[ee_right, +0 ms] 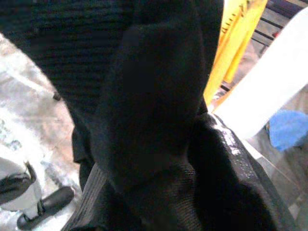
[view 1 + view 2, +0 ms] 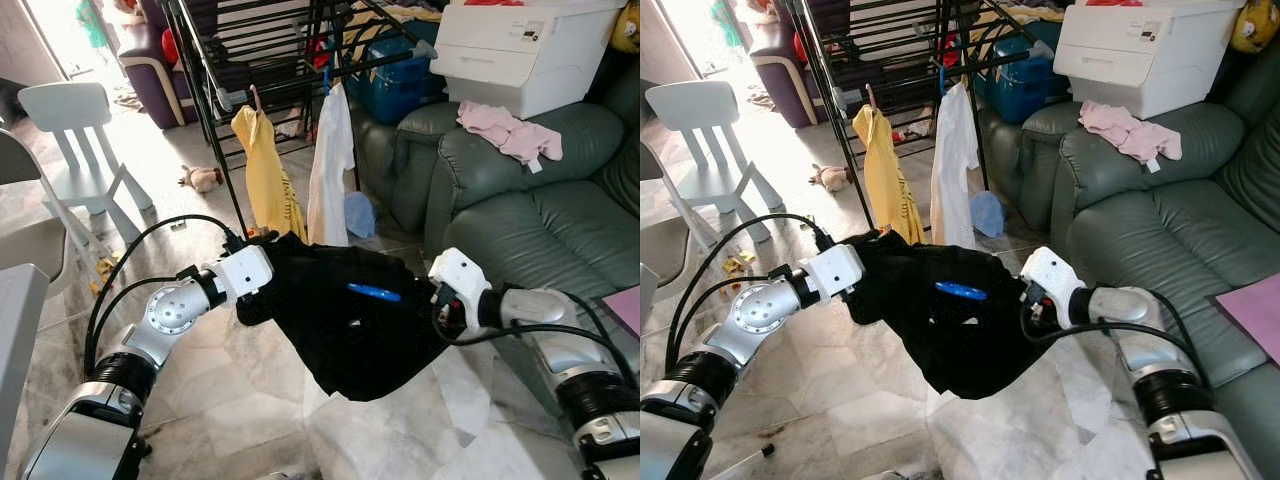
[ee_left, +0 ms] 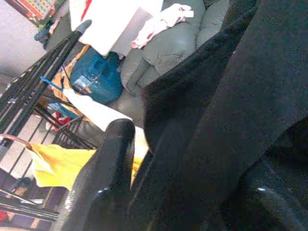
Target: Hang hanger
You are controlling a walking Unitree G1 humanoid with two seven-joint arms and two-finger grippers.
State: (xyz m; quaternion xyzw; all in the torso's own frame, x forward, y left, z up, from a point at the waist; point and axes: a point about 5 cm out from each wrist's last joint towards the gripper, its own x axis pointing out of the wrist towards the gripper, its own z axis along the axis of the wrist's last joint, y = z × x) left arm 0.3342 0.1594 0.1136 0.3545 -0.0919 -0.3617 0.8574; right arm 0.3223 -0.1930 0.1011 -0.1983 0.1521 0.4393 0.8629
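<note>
No text, label or number can be read anywhere.

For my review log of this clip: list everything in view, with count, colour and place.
black garment: 1, black, held between both grippers
hanger: 1, blue, part showing on the garment
drying rack: 1, black, behind
yellow garment: 1, hanging on rack
white garment: 1, hanging on rack
sofa: 1, grey-green, robot's right
pink clothes: 1 pile, on sofa
storage box: 1, white, on sofa arm
chairs: 2, one pale, robot's left
left gripper: black fingers in the garment
right gripper: at the garment's other side
</note>
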